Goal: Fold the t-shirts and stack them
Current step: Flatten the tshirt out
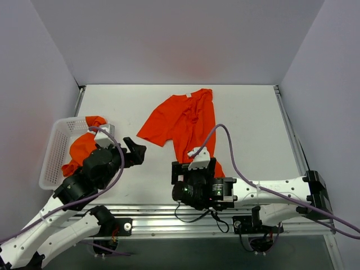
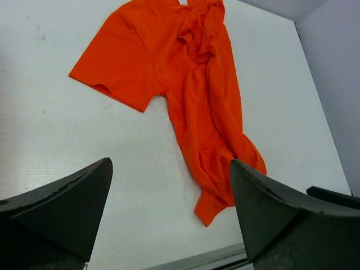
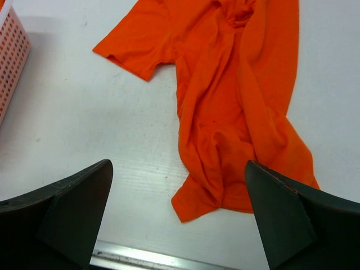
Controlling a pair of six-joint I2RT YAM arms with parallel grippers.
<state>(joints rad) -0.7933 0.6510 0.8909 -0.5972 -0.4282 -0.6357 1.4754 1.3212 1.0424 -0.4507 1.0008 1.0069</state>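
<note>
While you plan the next reach, start at the left of the top view: the white basket (image 1: pixel 55 147) sits at the table's (image 1: pixel 253 124) left edge. A second orange shirt (image 1: pixel 84 147) lies inside it, partly hidden under the left arm.

The left gripper (image 2: pixel 170 163) hangs just right of that basket with its jaws spread wide and nothing between them. From its wrist view, the spread shirt (image 1: pixel 183 121) lies ahead and to the right, with a stretch of bare table between.

That shirt occupies the centre of the top view. Its long axis runs from the collar end at upper centre down to a bunched, twisted hem at lower centre. One sleeve is laid flat toward the left and the body is rucked into lengthwise folds.

The right gripper (image 3: pixel 177 169) is also wide open and empty, and it is clearly the nearer one. The crumpled hem lies just beyond its fingertips, slightly right of centre in its wrist view.

I judge the hem is yours to take with the right arm, while the left would have to cross open table to reach the sleeve.

Watch the purple cable (image 1: pixel 225 135), which arcs over the shirt's lower right side. Further right the table shows only bare surface.
</note>
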